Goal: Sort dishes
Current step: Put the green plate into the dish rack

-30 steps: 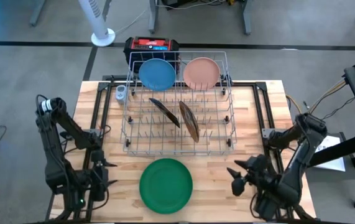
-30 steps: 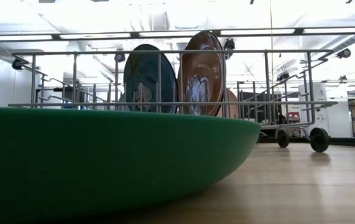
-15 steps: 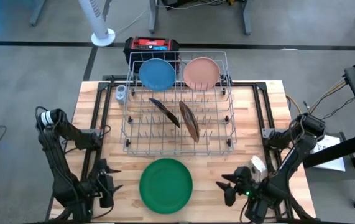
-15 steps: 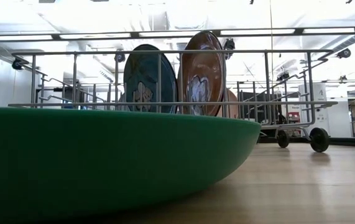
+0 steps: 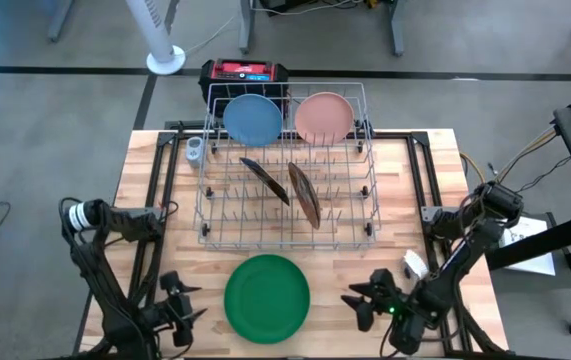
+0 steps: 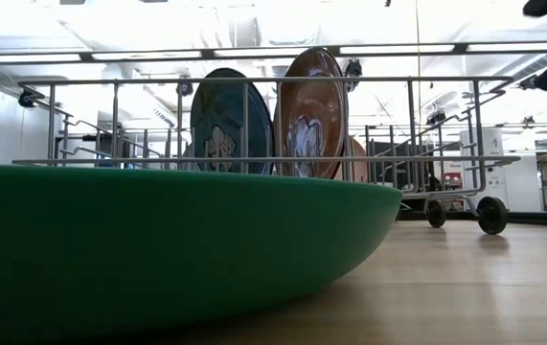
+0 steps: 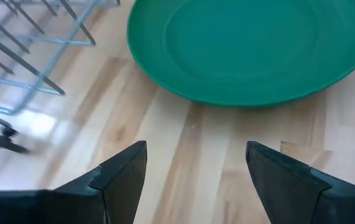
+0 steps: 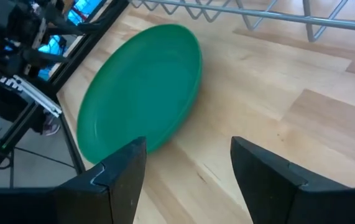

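Green plate [image 5: 267, 298] is lying flat on the table [image 5: 435, 190] at the bottom middle of the high view, being flanked by the left gripper [image 5: 182, 310] and the right gripper [image 5: 360, 300], both open, empty and about equally near.

The rack [image 5: 287, 172] stands on the table [image 5: 145, 185] toward its far edge. Two plates [image 5: 253, 119] [image 5: 323, 117] stand upright side by side in the rack's far row. Two more plates [image 5: 265, 180] [image 5: 304, 194] lean tilted in its middle. The largest plate [image 5: 267, 297] lies flat on the table before the rack, near the front edge. The left tool [image 5: 183, 307] is just left of it, the right tool [image 5: 361, 298] to its right, both apart from it.
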You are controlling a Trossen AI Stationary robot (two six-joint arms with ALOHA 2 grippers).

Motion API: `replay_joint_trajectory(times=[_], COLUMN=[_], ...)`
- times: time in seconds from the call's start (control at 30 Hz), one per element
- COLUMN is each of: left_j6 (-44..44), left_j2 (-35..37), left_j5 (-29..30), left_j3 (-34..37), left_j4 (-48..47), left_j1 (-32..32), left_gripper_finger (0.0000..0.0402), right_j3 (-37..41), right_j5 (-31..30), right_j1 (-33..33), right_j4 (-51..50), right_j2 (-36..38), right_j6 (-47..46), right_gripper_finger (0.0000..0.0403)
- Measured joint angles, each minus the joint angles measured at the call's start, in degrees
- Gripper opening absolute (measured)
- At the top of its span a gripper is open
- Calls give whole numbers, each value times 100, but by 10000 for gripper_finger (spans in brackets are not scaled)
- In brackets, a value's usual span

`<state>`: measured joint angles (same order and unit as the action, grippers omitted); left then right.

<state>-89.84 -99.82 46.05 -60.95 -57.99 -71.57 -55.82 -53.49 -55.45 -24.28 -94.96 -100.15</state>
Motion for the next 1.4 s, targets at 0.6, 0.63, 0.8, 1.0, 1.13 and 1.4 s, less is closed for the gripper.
replay_joint_trajectory(times=[0.6, 0.63, 0.8, 1.0, 1.13, 1.4], left_j6=[-271, -272, -291, -411, -422, -422], left_j2=[-1506, -1592, -1908, -1977, -1977, -1977], left_j5=[21, 19, 15, 13, 8, 8], left_j3=[-1037, -1105, -1386, -1383, -1351, -1327], left_j4=[93, 56, -121, -206, -246, -252], left_j1=[247, 267, 350, 398, 398, 445], left_gripper_finger=[263, 263, 263, 263, 263, 263], right_j3=[-75, -98, -292, -628, -858, -1063], right_j5=[123, 121, 155, 394, 491, 926], right_j1=[410, 440, 593, 807, 945, 1252], right_j4=[1331, 1423, 1705, 1725, 1727, 1760], right_j2=[-1037, -1112, -1459, -1869, -2063, -2179], right_j6=[382, 443, 620, 631, 742, 891], right_gripper_finger=[234, 233, 235, 248, 260, 277])
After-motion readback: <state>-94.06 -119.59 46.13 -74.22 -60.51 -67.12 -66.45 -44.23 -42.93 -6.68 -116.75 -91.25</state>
